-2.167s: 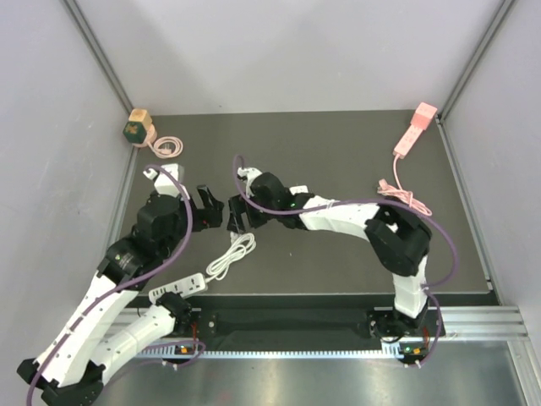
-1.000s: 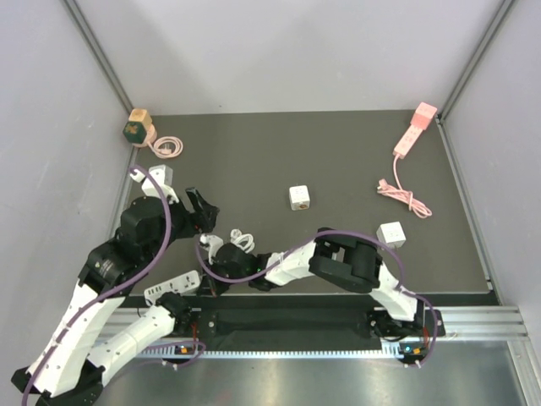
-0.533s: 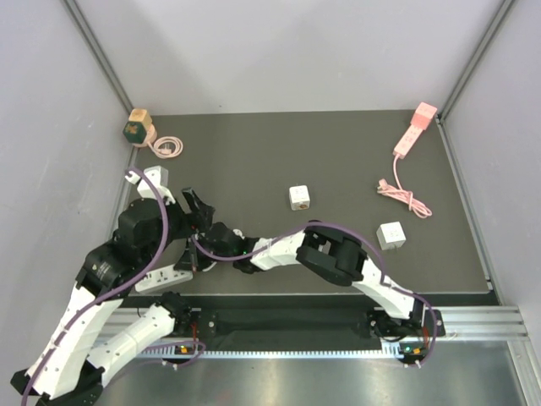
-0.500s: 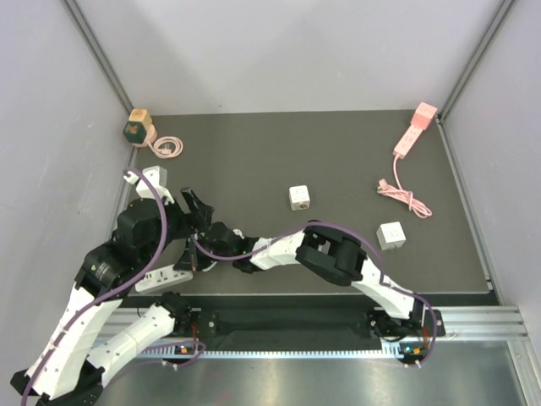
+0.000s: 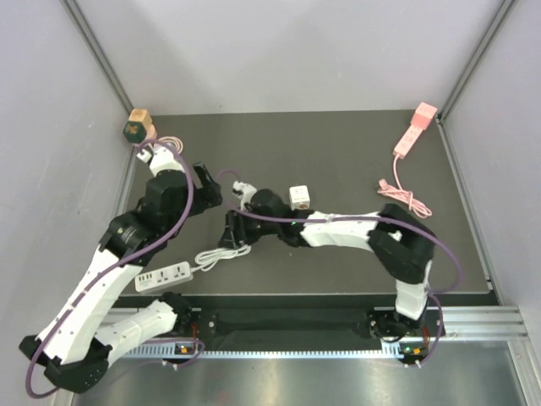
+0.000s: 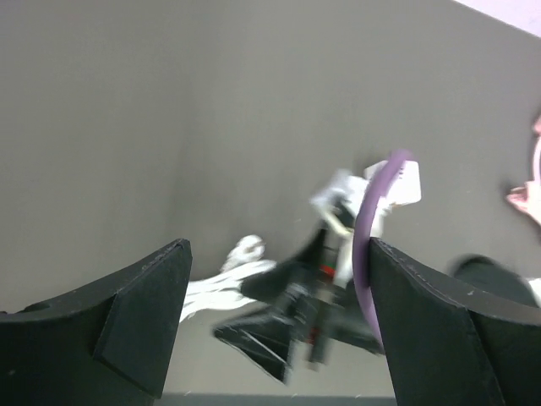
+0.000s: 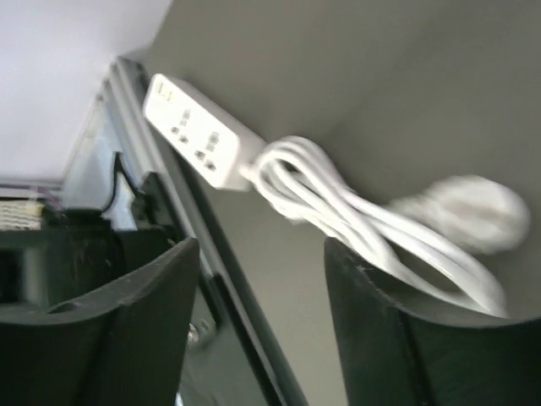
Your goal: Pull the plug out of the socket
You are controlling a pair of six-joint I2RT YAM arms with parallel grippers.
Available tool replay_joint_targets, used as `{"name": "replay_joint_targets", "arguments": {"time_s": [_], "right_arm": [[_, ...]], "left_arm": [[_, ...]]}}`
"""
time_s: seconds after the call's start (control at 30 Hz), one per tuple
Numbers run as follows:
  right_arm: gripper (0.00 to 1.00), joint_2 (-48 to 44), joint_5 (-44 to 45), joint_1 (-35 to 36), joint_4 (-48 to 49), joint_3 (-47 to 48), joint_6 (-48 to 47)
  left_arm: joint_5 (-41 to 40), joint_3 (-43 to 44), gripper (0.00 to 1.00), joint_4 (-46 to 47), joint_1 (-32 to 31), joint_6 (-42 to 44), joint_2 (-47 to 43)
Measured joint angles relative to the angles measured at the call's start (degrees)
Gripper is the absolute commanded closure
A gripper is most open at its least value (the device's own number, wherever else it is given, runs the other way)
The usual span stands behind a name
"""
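We saw a white cube [image 5: 298, 197] mid-counter [image 5: 355, 152], a pink strip [image 5: 415, 128] at 2 o'clock, the white socket strip [image 5: 165, 277] at 7 o'clock, its coiled cord [image 5: 221, 254] alongside, the plug [image 7: 473, 211] blurred, the right arm stretched leftward, right claw [image 7: 258, 249] half open and empty over the cord, left claw [image 6: 277, 254] wide, empty, at 10 o'clock.

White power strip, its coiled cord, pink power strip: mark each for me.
white power strip [image 5: 165, 277], top external view, middle of its socket face.
coiled cord [image 7: 338, 211], right wrist view, middle of the bundled loops.
pink power strip [image 5: 413, 130], top external view, middle of its body.
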Motion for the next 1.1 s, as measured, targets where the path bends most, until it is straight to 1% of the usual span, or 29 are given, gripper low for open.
{"name": "replay_joint_targets", "arguments": {"time_s": [0.03,0.07,0.1,0.2,0.3,0.33,0.4,0.5,0.57,0.63,0.77,0.83,0.93,1.03,1.07,1.1], "right_arm": [[0.31,-3.08,0.66,-1.16,-2.05,-1.7,-1.7],[0.27,-5.77,1.25,-2.03,-4.22,-2.95,-3.06],[0.19,-8.15,1.9,-2.58,-5.99,-4.07,-4.42],[0.0,-13.42,3.19,-3.61,-11.32,-7.21,-7.15],[0.0,-17.2,2.93,-6.93,-15.02,-10.58,-8.9],[0.0,-18.27,2.16,-8.7,-15.89,-11.63,-9.16],[0.0,-19.52,0.96,-11.82,-17.16,-12.9,-9.6],[0.0,-19.65,-1.88,-16.41,-18.84,-13.44,-11.1],[0.01,-19.54,-3.48,-18.38,-19.45,-13.16,-11.93],[0.0,-18.53,-5.09,-19.58,-20.63,-11.52,-12.61],[0.0,-13.86,-7.45,-20.85,-21.51,-5.18,-13.9],[0.0,-11.87,-8.24,-21.09,-21.92,-2.6,-15.54],[0.0,-7.98,-10.69,-21.16,-22.75,1.95,-18.53],[0.0,-4.74,-13.05,-21.18,-22.71,5.16,-19.89],[0.0,-3.82,-13.16,-21.29,-22.53,6.19,-19.82],[0.0,-2.95,-13.29,-21.57,-22.14,7.5,-19.69]], "left_arm": [[0.26,0.28,0.12,1.22,-0.09,-0.24,1.4],[0.85,0.55,0.12,2.69,-0.13,-0.48,2.89],[1.57,0.98,0.12,3.98,0.0,-0.66,4.59],[6.23,2.25,0.12,7.85,2.4,-1.29,9.49],[15.26,2.03,0.13,11.74,6.75,-2.05,14.34],[18.27,1.68,0.14,13.49,8.04,-2.47,16.04],[23.93,0.79,0.21,18.4,9.81,-3.63,20.13],[32.24,-0.33,0.28,26.14,12.37,-5.44,26.14],[37.51,-1.6,0.33,31.36,14.05,-6.82,28.41],[41.2,-2.64,0.36,35.19,16.02,-7.65,29.57],[48.76,-3.3,0.35,42.21,21.31,-7.98,31.47],[53.35,-3.28,0.39,44.17,24.04,-7.37,32.2],[60.0,-3.26,0.38,45.86,28.13,-4.59,32.39],[61.57,-5.75,0.35,48.83,31.17,-2.49,29.7],[60.08,-7.61,0.33,49.94,32.44,-1.31,27.98],[59.17,-9.81,0.29,50.03,34.49,-0.7,25.92]]}}
